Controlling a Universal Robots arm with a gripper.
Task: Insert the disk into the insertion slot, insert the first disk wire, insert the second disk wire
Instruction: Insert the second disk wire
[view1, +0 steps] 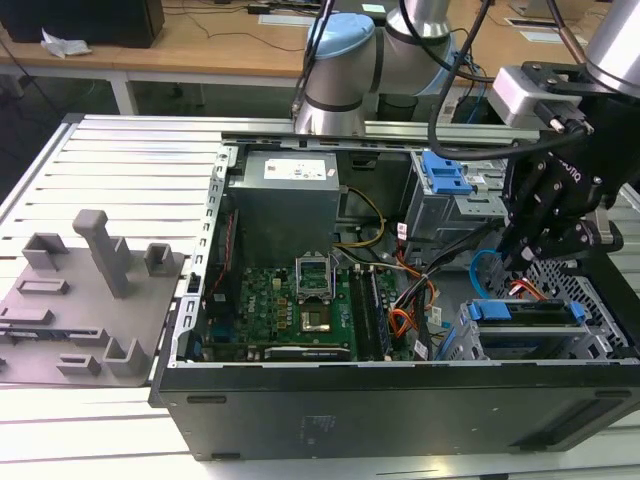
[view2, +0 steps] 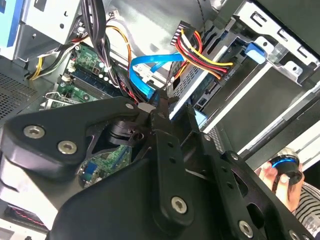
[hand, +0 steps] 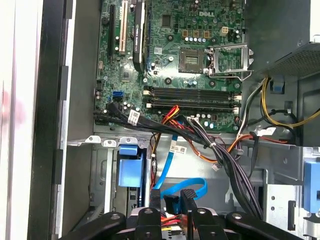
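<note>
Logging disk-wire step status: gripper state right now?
Gripper: part open at the blue flat cable, by the disk seated in the insertion slot.

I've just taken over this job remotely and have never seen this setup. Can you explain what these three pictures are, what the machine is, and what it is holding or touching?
The exterior view looks from off the arm at an open computer case on a slatted metal table. The grey and blue robot arm reaches over it and ends in a black gripper.

The two wrist views come from cameras riding on the arm, looking past the gripper into the case.

Inside lie the green motherboard and the disk, in its blue carrier, sitting in the perforated insertion slot. The gripper sits at the flat blue cable and the red, yellow and black power wires by the disk's end. Whether it grips a cable, I cannot tell.
</note>
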